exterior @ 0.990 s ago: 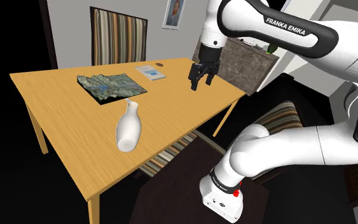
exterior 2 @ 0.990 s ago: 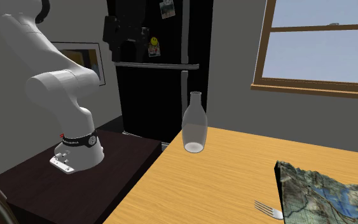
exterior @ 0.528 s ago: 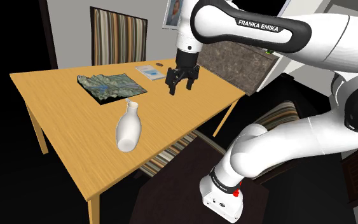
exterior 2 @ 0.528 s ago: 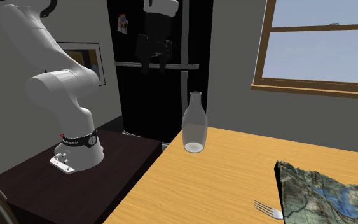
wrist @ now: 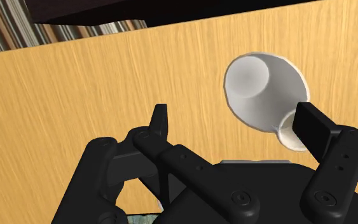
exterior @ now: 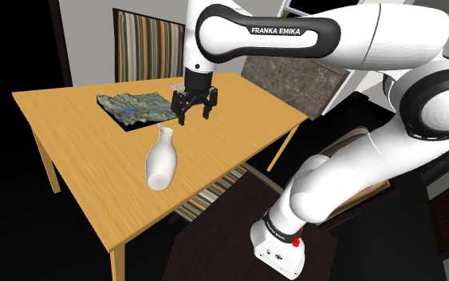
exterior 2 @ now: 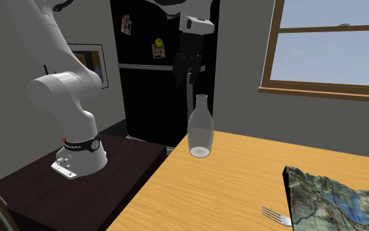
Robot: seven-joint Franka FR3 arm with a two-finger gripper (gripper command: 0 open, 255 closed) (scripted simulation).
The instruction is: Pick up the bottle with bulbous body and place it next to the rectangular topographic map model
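Table (exterior: 79,164) matt wood grain; bottle (exterior: 161,161) smooth, slightly glossy white

white lettering (exterior: 282,30) on the black upper link of the arm (exterior: 390,48) reads "franka emika". a yellow smiley-face sticker (exterior 2: 157,46) sits on the black fridge door (exterior 2: 143,98).

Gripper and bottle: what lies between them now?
Nothing. In the shoulder view, the open gripper hangs apart from the white bottle, with tabletop and the relief map behind the gap.
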